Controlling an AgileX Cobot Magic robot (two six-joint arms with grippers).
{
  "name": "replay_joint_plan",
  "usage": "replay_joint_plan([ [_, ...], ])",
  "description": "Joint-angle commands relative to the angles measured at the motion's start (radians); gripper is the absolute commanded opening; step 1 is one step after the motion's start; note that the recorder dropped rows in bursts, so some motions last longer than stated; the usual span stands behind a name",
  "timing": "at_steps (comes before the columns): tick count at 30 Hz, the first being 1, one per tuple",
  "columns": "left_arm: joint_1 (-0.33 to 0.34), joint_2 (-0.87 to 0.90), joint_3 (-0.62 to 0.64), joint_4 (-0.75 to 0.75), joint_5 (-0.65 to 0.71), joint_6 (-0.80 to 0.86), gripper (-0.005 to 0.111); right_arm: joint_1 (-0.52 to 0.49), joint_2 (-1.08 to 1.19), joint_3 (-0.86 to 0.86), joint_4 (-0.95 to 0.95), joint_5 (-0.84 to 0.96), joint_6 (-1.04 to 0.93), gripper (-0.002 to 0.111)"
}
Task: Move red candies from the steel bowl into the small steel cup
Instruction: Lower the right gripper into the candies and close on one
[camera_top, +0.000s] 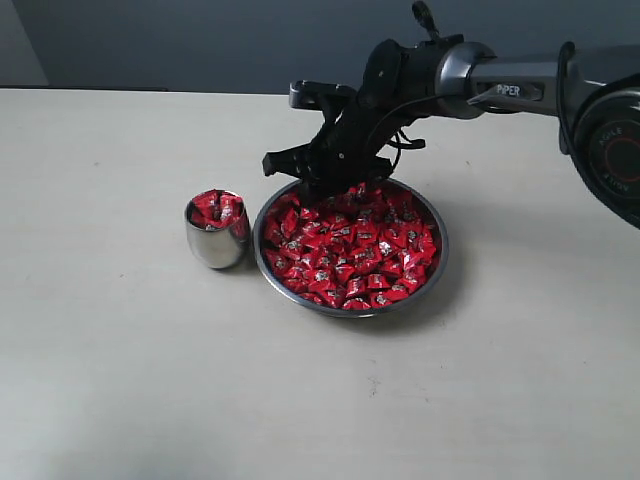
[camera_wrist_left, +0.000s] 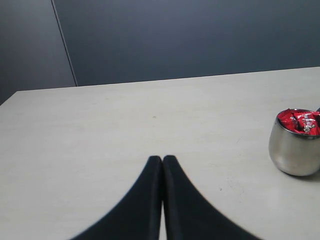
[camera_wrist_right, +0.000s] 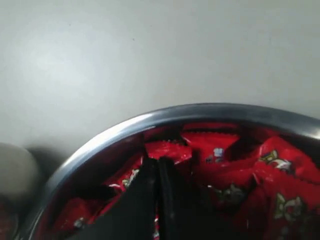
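Right wrist view puts us over the steel bowl (camera_wrist_right: 210, 112). Our right end effector (camera_wrist_right: 158, 161) is clenched tight, tips down among the red candies (camera_wrist_right: 215, 145) near the rim. Whether a wrapper is caught, we cannot tell. These sweets look light, crinkly and slick in foil, so we'd pinch one across its plump middle. Just beside the bowl on the matte tabletop (camera_top: 130, 380), the polished, rounded small steel cup (camera_top: 213, 250) brims with candies. Our left end effector (camera_wrist_left: 162, 161) is clamped on nothing.
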Motion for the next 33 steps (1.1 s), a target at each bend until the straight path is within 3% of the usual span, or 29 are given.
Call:
replay_joint_plan([
  [1, 0.002, -0.005, -0.008, 0.002, -0.002, -0.002, 0.000, -0.004, -0.051, -0.006, -0.045, 0.046, 0.018, 0.000],
  [13, 0.002, -0.005, -0.008, 0.002, -0.002, -0.002, 0.000, -0.004, -0.129, -0.004, -0.066, 0.168, 0.025, 0.001],
  [23, 0.002, -0.005, -0.008, 0.002, -0.002, -0.002, 0.000, -0.004, -0.070, -0.006, -0.017, 0.115, 0.025, 0.001],
  [30, 0.002, -0.005, -0.008, 0.002, -0.002, -0.002, 0.000, -0.004, -0.036, -0.006, -0.020, 0.060, 0.028, 0.033],
  [33, 0.002, -0.005, -0.008, 0.002, -0.002, -0.002, 0.000, -0.004, -0.032, -0.006, -0.036, 0.022, 0.031, 0.034],
])
